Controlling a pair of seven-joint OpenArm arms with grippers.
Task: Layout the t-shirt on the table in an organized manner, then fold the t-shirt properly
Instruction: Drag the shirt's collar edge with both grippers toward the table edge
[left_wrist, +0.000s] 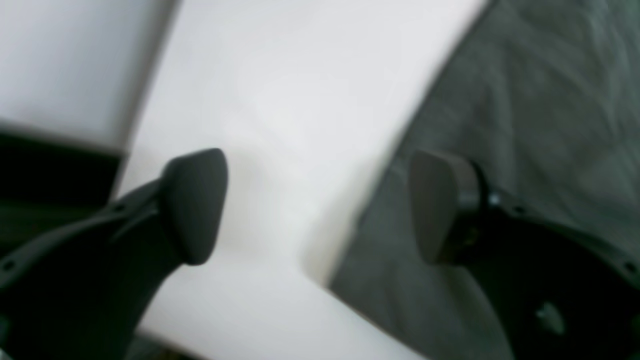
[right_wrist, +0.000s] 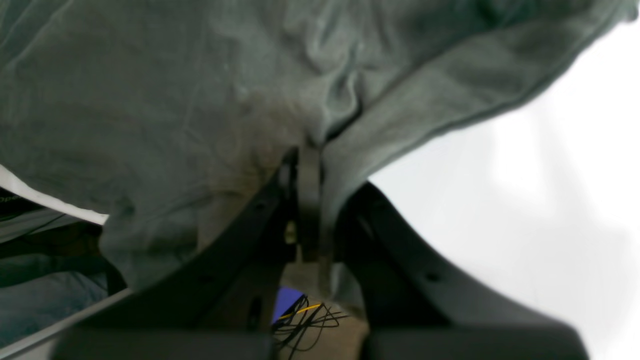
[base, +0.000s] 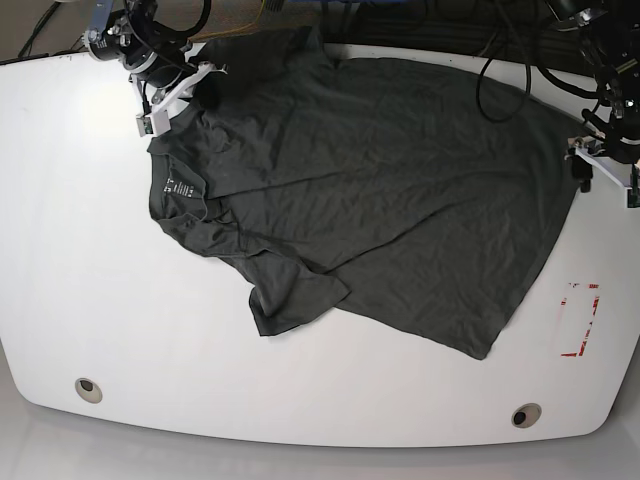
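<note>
We'd got the t-shirt (base: 370, 190) mostly spread on the table (base: 80, 250), but one sleeve was bunched under and no fold was made. Our right gripper (right_wrist: 307, 200) was clamped on fabric near the shoulder; the left gripper (left_wrist: 320, 205) hovered with jaws wide and empty by the hem. Red tape mark (base: 580, 320) sat clear; cables (base: 500, 70) hung nearby.

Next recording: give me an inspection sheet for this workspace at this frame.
Surface: white table, red tape mark, two grommets.
Job's things: t-shirt spread, wrinkled, one sleeve folded under.
Clutter: nothing seen.
Grippers: right gripper shut on the t-shirt near the collar; left gripper open beside the hem, holding nothing.
Cables: black cables behind the far edge.
Surroundings: floor wires below the table edge.
</note>
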